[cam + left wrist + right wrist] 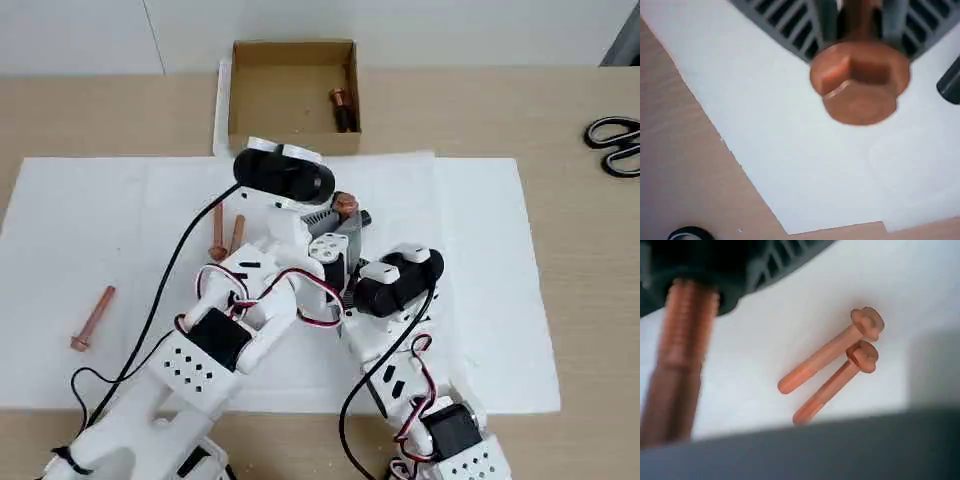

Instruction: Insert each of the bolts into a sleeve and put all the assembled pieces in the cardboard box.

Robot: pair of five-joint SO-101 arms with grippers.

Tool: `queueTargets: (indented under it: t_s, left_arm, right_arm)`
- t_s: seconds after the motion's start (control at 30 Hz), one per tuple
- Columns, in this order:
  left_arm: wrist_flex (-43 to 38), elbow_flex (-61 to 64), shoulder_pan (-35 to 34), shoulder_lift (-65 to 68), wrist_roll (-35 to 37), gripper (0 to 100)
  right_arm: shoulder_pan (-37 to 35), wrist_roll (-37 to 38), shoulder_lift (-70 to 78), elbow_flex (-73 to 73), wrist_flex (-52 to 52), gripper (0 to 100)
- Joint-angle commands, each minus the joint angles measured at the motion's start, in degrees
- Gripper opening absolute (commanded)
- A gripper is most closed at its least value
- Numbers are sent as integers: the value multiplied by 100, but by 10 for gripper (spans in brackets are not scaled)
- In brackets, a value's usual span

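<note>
My left gripper is shut on a copper bolt, and the hexagonal head fills the left wrist view. The bolt's threaded shank enters a black sleeve, on which my right gripper is shut. Both grippers meet above the middle of the white sheet. Two more bolts lie side by side on the sheet to the left of the arms. A third loose bolt lies far left. The cardboard box at the back holds one assembled piece.
Scissors lie on the wooden table at the far right. The box stands just behind the sheet's back edge. The right half of the sheet has a loose black sleeve on it.
</note>
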Motion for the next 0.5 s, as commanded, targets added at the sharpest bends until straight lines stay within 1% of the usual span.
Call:
queueTargets:
  t_s: [0.0, 0.2, 0.33, 0.47]
  left_arm:
    - [185, -92, 44, -202, -44, 5]
    - [941, -426, 53, -193, -44, 5]
    - [1011, -418, 88, -185, -44, 5]
    - [1046, -277, 299, -185, -44, 5]
  right_arm:
    - [57, -44, -101, 35, 4, 4]
    - [57, -44, -101, 26, 4, 4]
    - [57, -44, -101, 26, 4, 4]
    - [57, -44, -101, 26, 4, 4]
